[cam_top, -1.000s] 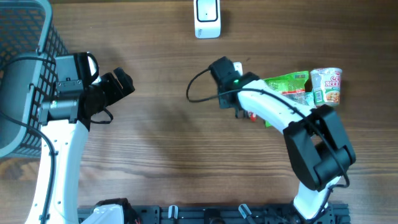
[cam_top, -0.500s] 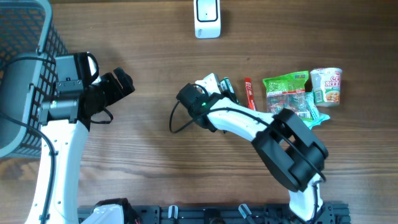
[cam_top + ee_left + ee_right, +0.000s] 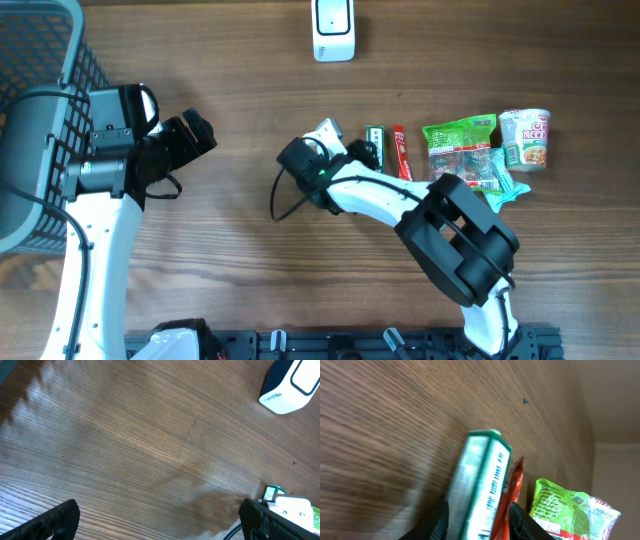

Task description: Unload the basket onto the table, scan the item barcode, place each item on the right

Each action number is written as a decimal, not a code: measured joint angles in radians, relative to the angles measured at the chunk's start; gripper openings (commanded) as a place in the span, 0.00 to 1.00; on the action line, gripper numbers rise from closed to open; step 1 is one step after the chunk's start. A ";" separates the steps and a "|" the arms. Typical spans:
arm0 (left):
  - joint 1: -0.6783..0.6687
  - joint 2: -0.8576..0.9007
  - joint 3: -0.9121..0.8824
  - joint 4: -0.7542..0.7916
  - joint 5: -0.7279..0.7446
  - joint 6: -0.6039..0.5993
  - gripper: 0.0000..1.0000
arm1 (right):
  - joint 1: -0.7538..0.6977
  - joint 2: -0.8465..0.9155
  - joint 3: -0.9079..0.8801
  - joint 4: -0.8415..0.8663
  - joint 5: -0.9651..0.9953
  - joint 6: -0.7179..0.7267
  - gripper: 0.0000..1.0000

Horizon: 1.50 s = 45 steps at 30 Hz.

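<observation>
Right gripper: my wrist view shows its dark fingers either side of the near end of a green-and-white carton. Jaws are apart with the carton in the gap, but the view is blurred and I can't tell if they pinch it or just bracket it. The carton lies on the wooden table. A red sachet stick sits just beside it on the right, also close to the right finger. Past that is a green snack packet, and from overhead a cup of noodles is at the far end of the row, touching the packet.

The white barcode scanner is at the top edge of the table, well apart from the carton and up-left of it.

Left gripper: jaws spread wide, nothing between them, only bare wood below. It hovers over the left side of the table near the dark mesh basket.
</observation>
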 measured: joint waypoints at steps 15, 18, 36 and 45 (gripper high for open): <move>0.000 0.000 0.000 0.000 0.000 0.000 1.00 | -0.063 0.000 0.164 -0.218 -0.270 0.096 0.53; 0.000 0.000 0.000 0.000 0.000 0.000 1.00 | -0.130 -0.008 0.244 -0.265 -0.429 0.127 0.48; 0.000 0.000 0.000 0.000 0.000 0.000 1.00 | -0.514 -0.082 0.192 -0.306 -1.125 0.222 0.04; 0.000 0.000 0.000 0.000 0.000 0.000 1.00 | -0.518 -0.082 0.085 -0.271 -1.022 0.239 0.04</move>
